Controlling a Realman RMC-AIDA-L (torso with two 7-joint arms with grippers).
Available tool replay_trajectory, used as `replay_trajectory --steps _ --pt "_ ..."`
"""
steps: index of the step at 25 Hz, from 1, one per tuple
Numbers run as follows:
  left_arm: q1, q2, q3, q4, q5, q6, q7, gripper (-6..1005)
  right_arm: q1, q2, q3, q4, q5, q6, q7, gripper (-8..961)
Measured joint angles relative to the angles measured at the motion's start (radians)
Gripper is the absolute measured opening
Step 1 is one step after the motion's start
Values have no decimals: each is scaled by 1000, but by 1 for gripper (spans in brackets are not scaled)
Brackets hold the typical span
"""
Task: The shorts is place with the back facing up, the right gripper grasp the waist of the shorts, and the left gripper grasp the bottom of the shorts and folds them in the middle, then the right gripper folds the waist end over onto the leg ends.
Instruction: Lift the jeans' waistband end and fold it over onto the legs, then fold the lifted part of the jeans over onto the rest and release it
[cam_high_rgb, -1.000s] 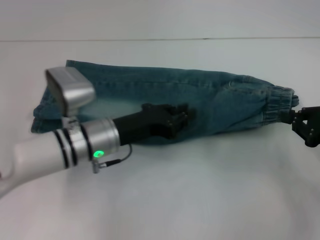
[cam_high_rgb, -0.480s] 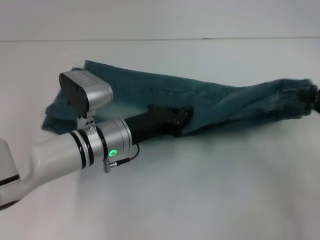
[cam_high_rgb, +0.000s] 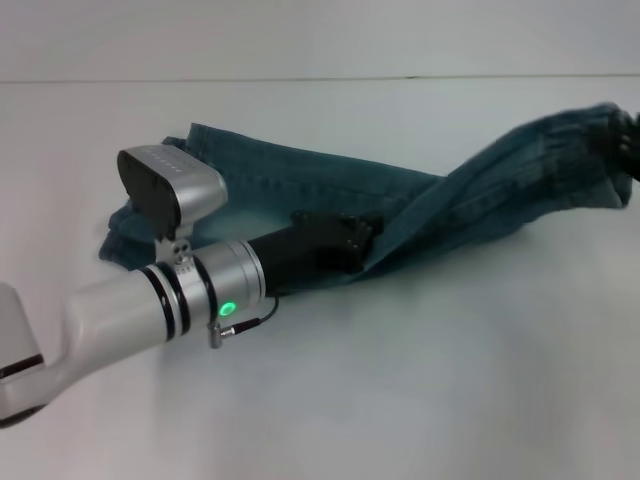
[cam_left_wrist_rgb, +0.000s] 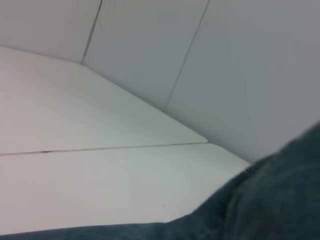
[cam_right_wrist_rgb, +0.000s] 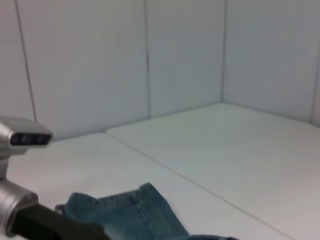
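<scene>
The blue denim shorts lie folded lengthwise across the white table, leg ends on the left. The waist end is raised off the table at the far right, where my right gripper is shut on it, mostly cut off by the picture's edge. My left gripper, black, rests on the shorts' near edge at their middle. The left wrist view shows mostly table and wall, with denim at the lower right. In the right wrist view the leg ends show beside my left arm.
The white table spreads wide in front of the shorts. A white tiled wall rises behind it. My left arm's silver forearm with its green light crosses the near left of the table.
The waist end has risen and swung up at the right. The whole garment has slid rightward, its leg ends too. My left gripper has stayed near the middle.
</scene>
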Motion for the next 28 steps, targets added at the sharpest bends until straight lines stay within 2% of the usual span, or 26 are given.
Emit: replay_trajectory --steps 10,16,21,22,24,28 --pt "3 0 -24 -68 0 20 74 1 234 -25 -117 184 -19 145 -62 88" --pt "58 0 -163 -166 6 12 249 0 382 -38 -220 297 -27 264 -92 94" --pt "117 0 -260 -233 8 9 385 0 467 -43 -326 368 -27 352 -93 100" --pt "145 0 -304 -237 8 8 436 0 480 -43 -346 377 -27 368 -93 101" --pt "164 0 -326 -221 9 8 451 0 505 -43 -379 395 -27 395 -93 103" --pt "251 5 -378 -77 7 59 421 0 540 -44 -419 430 -28 419 -93 107"
